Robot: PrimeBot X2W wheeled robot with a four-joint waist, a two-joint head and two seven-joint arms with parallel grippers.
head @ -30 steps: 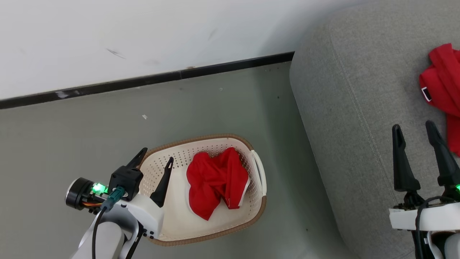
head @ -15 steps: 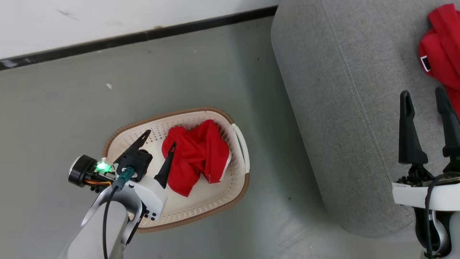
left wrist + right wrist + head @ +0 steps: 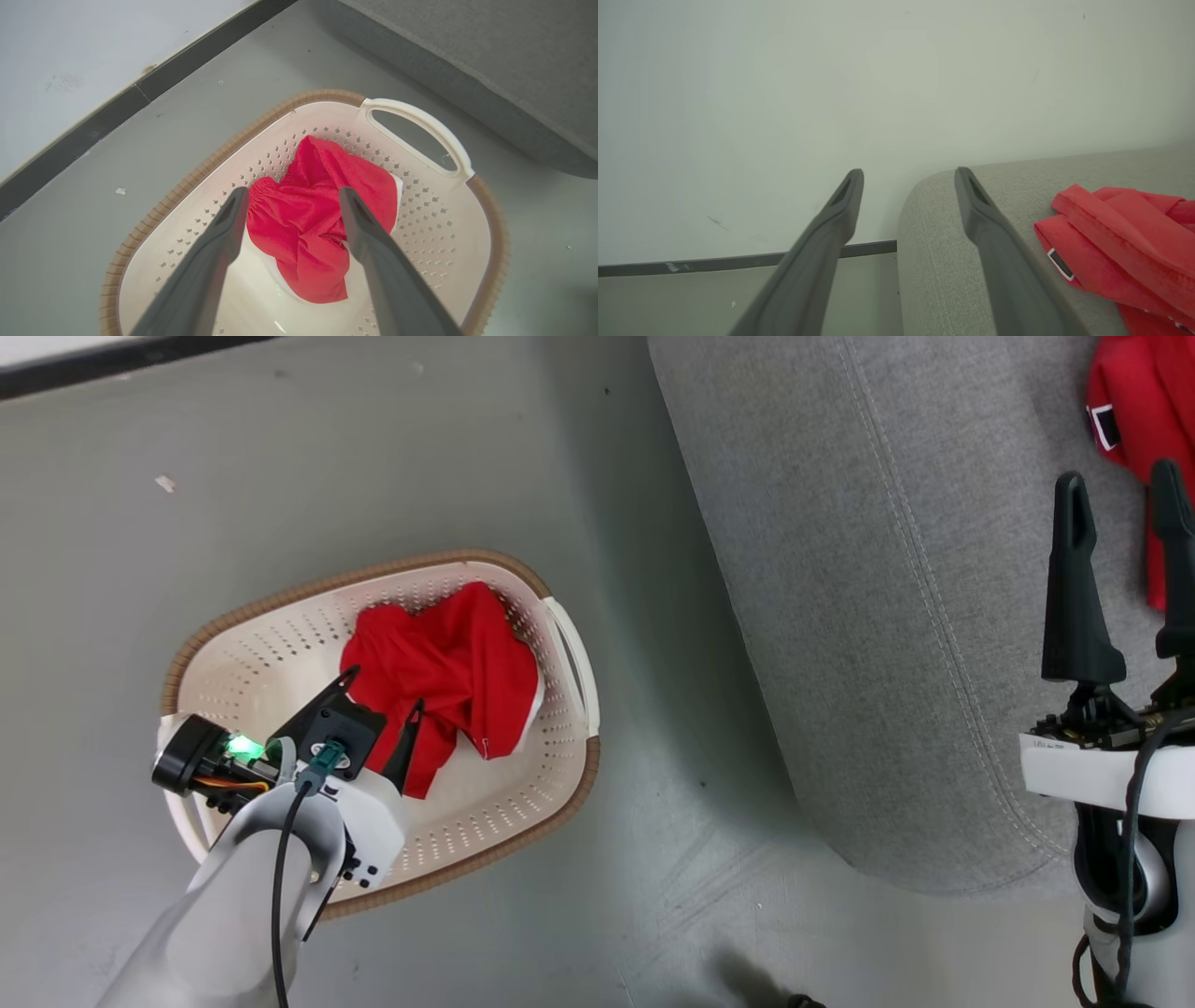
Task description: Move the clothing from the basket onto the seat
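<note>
A crumpled red garment (image 3: pixel 448 663) lies in the cream basket (image 3: pixel 280 602), centre left of the head view; a shallow pinch could catch only a loose fold and drop it on the lift, while a deep one could snag the perforated wall. The left gripper (image 3: pixel 384 689) is tilted over it from lower left, fingers wide and empty. At far right the right gripper (image 3: pixel 1119 476) points up-frame over the grey seat (image 3: pixel 840 569), also wide and empty, beside a second red garment (image 3: pixel 1134 401).
</note>
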